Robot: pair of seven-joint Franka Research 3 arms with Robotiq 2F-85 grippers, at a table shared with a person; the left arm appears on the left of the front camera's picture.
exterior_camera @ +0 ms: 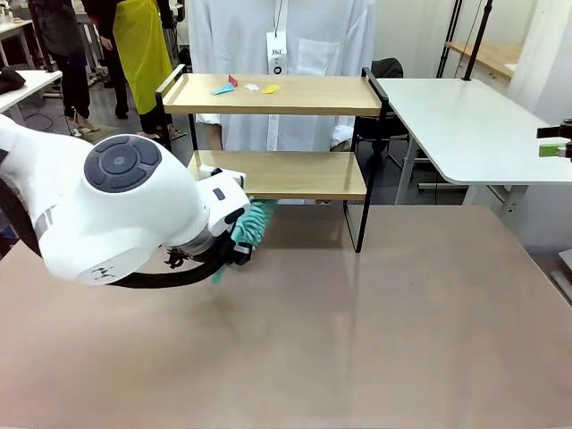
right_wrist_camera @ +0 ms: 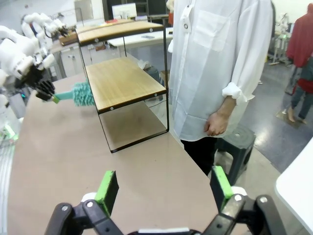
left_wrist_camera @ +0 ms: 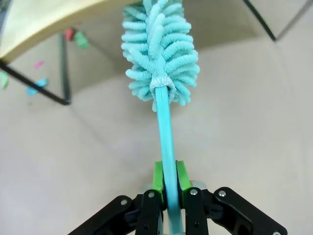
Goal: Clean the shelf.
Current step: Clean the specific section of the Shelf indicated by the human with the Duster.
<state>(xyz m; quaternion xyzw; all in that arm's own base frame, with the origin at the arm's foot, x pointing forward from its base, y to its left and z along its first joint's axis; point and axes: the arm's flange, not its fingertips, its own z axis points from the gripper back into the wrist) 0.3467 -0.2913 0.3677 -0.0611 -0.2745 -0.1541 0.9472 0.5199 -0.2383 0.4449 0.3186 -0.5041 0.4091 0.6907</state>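
The shelf [exterior_camera: 295, 94] stands at the table's far side, two light boards in a black frame. Small paper scraps [exterior_camera: 234, 85] in teal, red, white and yellow lie on its top board. My left gripper [exterior_camera: 234, 243] is shut on the handle of a teal fluffy duster [exterior_camera: 255, 223], whose head is at the left front edge of the lower board. The left wrist view shows the green pads [left_wrist_camera: 157, 177] clamped on the handle [left_wrist_camera: 165, 132] and the duster head [left_wrist_camera: 159, 49] just below the board [left_wrist_camera: 44, 22]. My right gripper [right_wrist_camera: 164, 191] is open and holds nothing; it hangs far to the right [exterior_camera: 556, 141].
A person in a white coat [right_wrist_camera: 220, 63] stands behind the shelf, one hand [right_wrist_camera: 215, 125] hanging down. A white table [exterior_camera: 465, 125] adjoins at the back right, and a dark stool [right_wrist_camera: 234, 142] stands beside the person. Coloured scraps [left_wrist_camera: 36, 85] lie beyond the shelf's leg.
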